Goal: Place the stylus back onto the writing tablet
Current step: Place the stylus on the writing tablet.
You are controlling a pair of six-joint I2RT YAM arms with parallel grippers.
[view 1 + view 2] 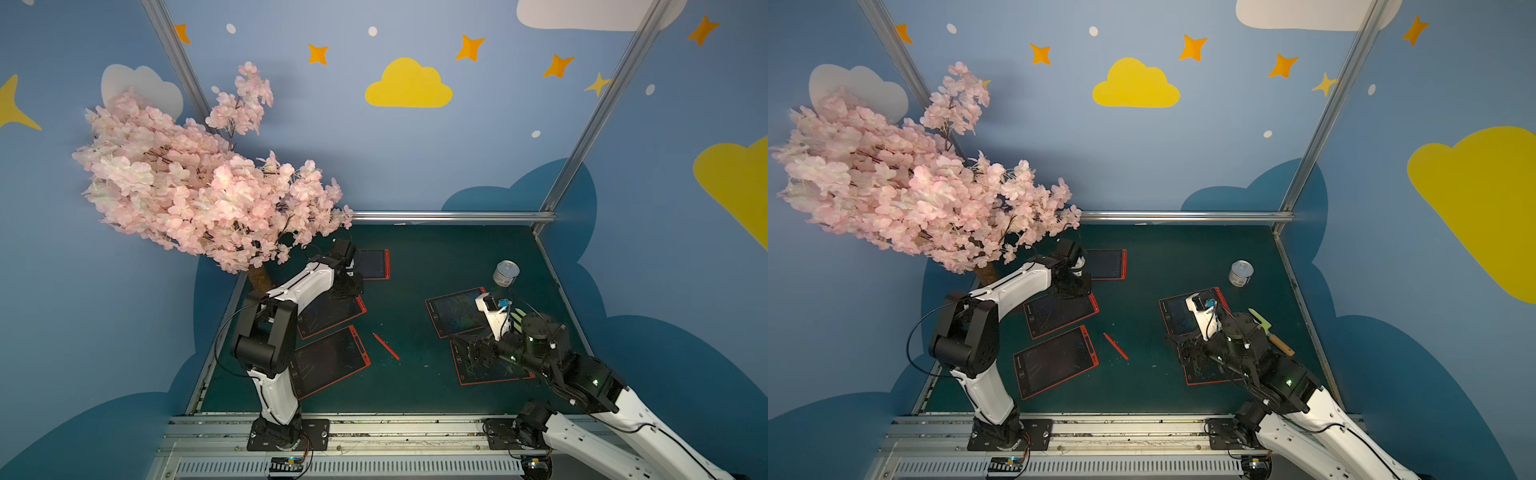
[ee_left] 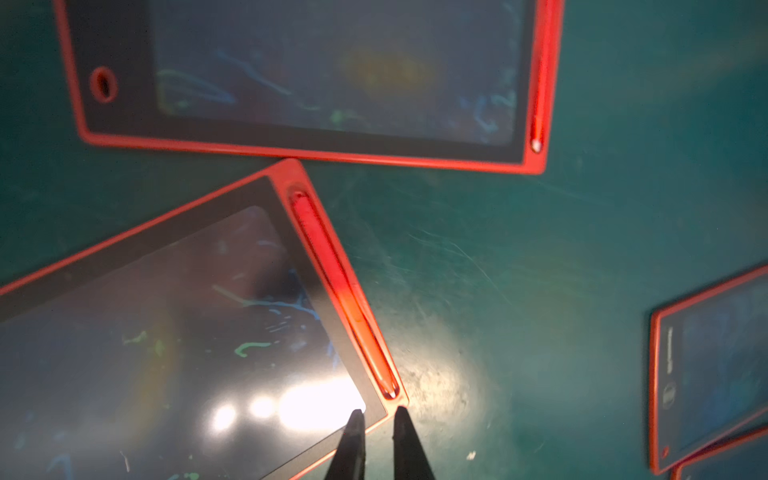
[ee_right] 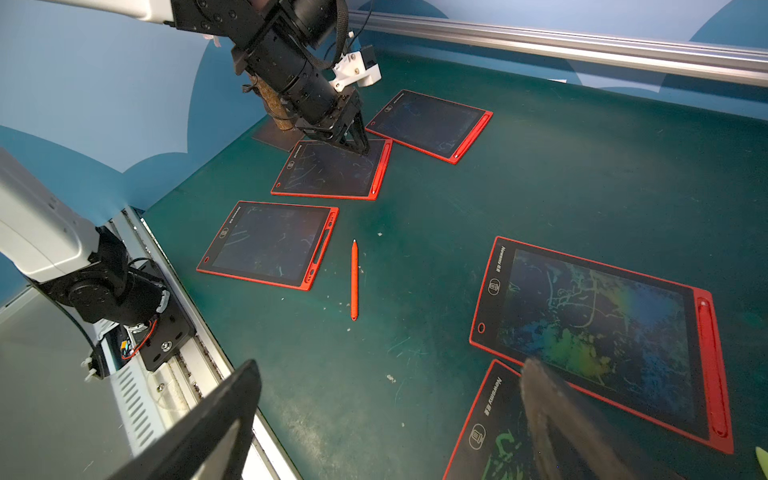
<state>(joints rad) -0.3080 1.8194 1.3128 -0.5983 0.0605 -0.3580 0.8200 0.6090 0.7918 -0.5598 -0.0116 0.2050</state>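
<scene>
Well, stylus (image 2: 347, 299) in tablet (image 2: 124, 291) (edge slot)

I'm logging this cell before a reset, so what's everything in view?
writing tablets: five, red-framed; three by the left arm, two by the right arm
loose stylus: one, red; on the mat between the two groups
docked styluses: three seen, red; in the edge slots of two tablets by the left arm and one by the right arm
can: one, silver; far right
green-bladed tool: one, wooden handle; beside the right arm
blossom tree: one, pink; far left corner
table mat: one, dark green
left gripper: black; jaws slightly apart, empty, over a tablet's corner
right gripper: black; wide open, empty
</scene>
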